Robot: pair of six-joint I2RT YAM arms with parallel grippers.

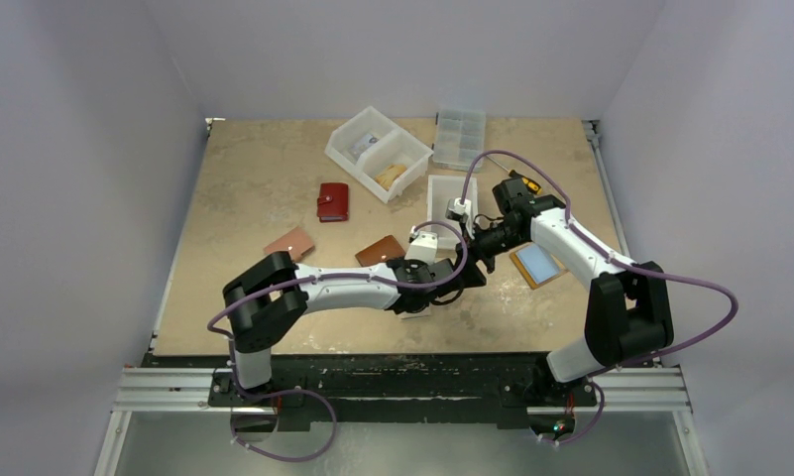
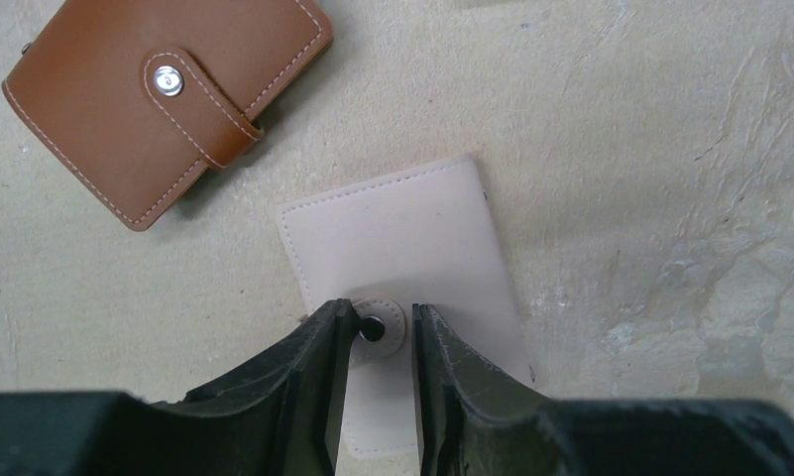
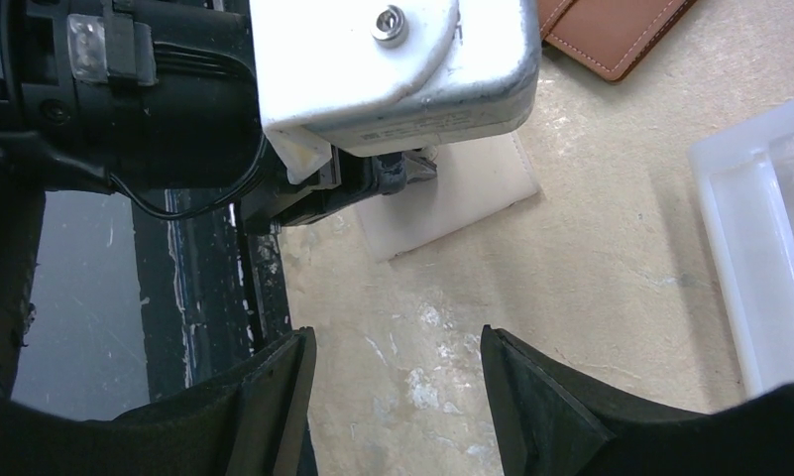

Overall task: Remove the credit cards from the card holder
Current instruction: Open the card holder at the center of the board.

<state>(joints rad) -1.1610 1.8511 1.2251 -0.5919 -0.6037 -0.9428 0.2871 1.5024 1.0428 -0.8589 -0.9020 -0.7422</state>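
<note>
Cards: none visible. Judging by the task, they're inside the cream holder (image 2: 402, 238), which lies flat and closed on the table (image 2: 670, 149), directly under the left claw (image 2: 385, 317).

Snap tab (image 2: 388, 332) sits right between the left claw's fingertips, and the stud looks fastened. The jaws are narrowed to a slim gap with one on each side of the tab. Can't tell if they're actually biting it or just flanking it. Nothing is lifted.

Right claw (image 3: 395, 339): jaws wide apart, holding nothing, bare table between them. It hovers just short of the cream holder's near edge, with the left wrist housing (image 3: 393, 69) straight ahead of it.

Other items:
- Tan holder (image 2: 165, 99) is ahead-left of the left claw, snapped shut, apart from the cream one.
- Clear bin (image 3: 759, 248) is off to the right claw's right.
- Light-blue rectangle on a brown surround (image 1: 537, 264) is beside the right forearm. Too small to say whether it's a card.

Step, as I read it: opening the holder, so early, with no card out of this one.

Next move: pinch the tab firmly and peel it up off the stud. The holder is light and will likely lift or slide with the pull. The right claw should come down and pin the body first, away from the tab, keeping clear of the left wrist, which is close.
</note>
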